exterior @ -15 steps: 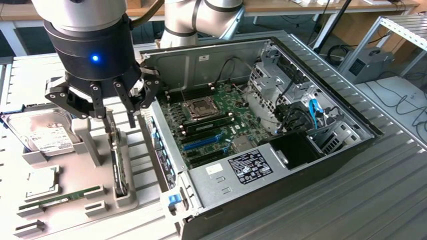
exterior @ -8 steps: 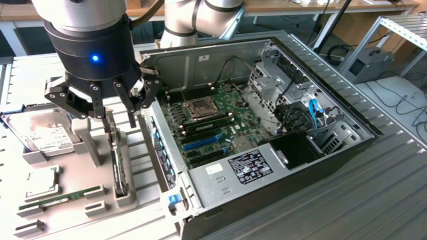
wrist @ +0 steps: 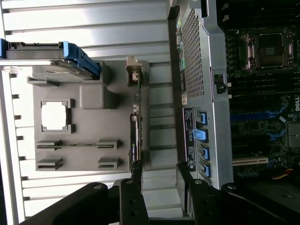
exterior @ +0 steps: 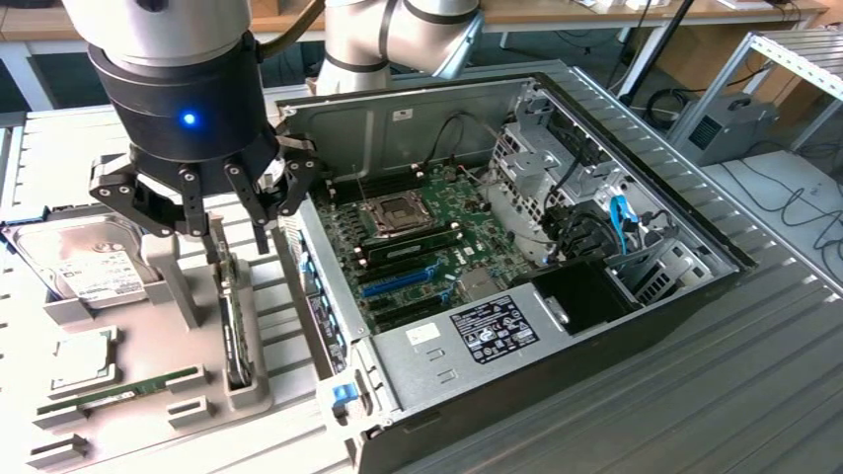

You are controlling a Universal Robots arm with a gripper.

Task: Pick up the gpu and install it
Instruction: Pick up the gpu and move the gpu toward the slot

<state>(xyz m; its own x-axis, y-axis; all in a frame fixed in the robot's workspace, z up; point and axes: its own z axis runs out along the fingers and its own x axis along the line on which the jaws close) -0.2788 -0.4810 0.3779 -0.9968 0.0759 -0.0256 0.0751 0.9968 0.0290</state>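
Ribbed metal bench (exterior: 737, 375) under everything. We see gripper (exterior: 217, 225) part open, nothing in grasp, low over upper end of gpu (exterior: 237, 326); contact we cannot tell. Gpu stands on edge in slot of grey fixture (exterior: 172, 281), just beside open computer case (exterior: 593, 360). Hard drive (exterior: 73, 262) and RAM stick (exterior: 118, 390) share fixture.

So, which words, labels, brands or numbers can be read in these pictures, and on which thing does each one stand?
No text can be read with certainty.
Printed label on the power supply: too small to read.
White label on the hard drive: blurred, unreadable.
Dark sticker on the computer case: unreadable.
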